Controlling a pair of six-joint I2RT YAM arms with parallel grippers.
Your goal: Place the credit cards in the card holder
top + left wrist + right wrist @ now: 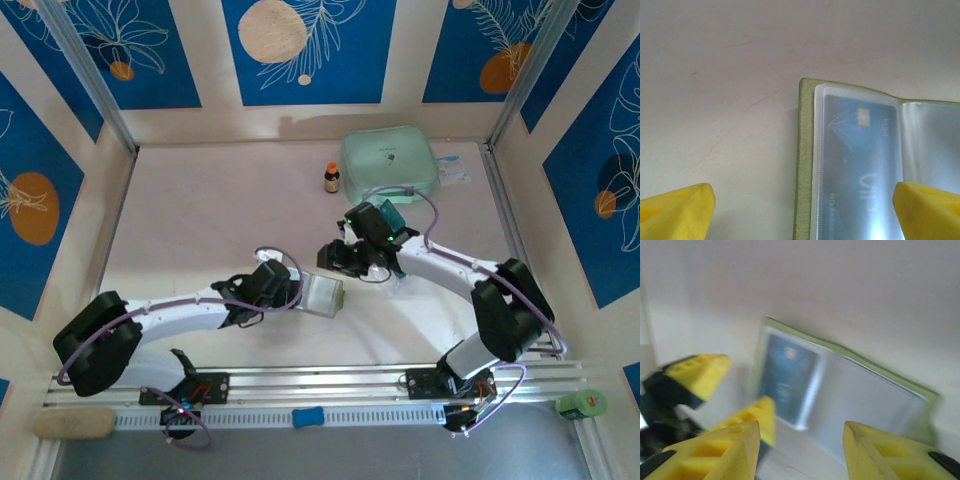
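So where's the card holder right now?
In the top view the card holder lies open mid-table, right in front of the left claw, with the right claw just beyond it.

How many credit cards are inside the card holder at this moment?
1. A credit card sits in a clear pocket of the open card holder, beside the fold. The neighbouring pocket looks empty. More may be hidden behind it.

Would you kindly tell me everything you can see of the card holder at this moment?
The card holder lies opened flat on the pale table. Its cover is olive green and looks like soft leatherette, with clear plastic pockets inside. One pocket holds a blue credit card; the neighbouring pocket looks empty. The open left end effector straddles the card-bearing half, and whether it touches the holder cannot be told.
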